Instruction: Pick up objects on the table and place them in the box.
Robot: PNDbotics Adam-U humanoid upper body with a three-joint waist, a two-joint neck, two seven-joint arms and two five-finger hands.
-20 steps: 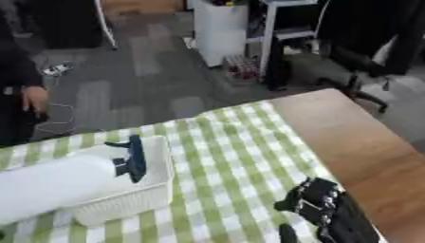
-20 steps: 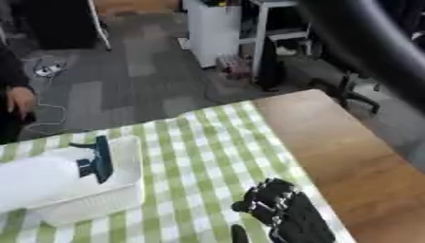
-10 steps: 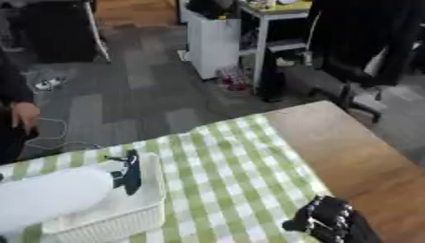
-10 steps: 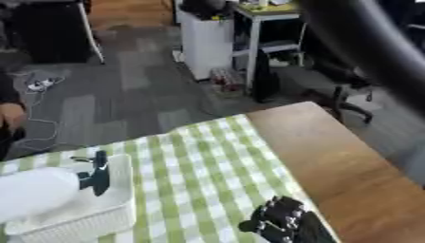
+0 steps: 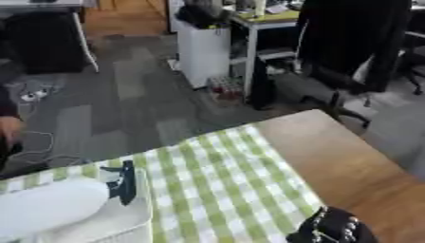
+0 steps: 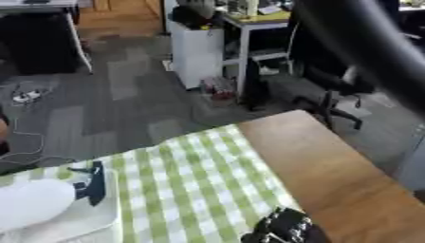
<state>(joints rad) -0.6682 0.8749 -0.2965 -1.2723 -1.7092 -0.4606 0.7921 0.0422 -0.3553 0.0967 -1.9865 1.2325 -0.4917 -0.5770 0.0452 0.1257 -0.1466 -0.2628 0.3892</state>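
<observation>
A white box (image 5: 131, 224) stands at the lower left on the green-checked cloth (image 5: 224, 185). Over it my left hand holds a large white spray bottle (image 5: 50, 206) with a dark blue piece (image 5: 124, 182) at its right end. Only the black top of my right hand (image 5: 332, 230) shows at the bottom edge, on the cloth's right border and well to the right of the box. I see nothing in that hand. My left hand is out of view, and no loose objects show on the table.
Bare wooden tabletop (image 5: 348, 161) runs along the right of the cloth, and its far edge drops to a grey carpeted floor. Beyond stand a white cabinet (image 5: 203, 52) and a black office chair (image 5: 348, 80).
The camera has tilted up, so table, box and hand have slid toward the bottom and more of the room shows. The white bottle has moved to the right over the box.
</observation>
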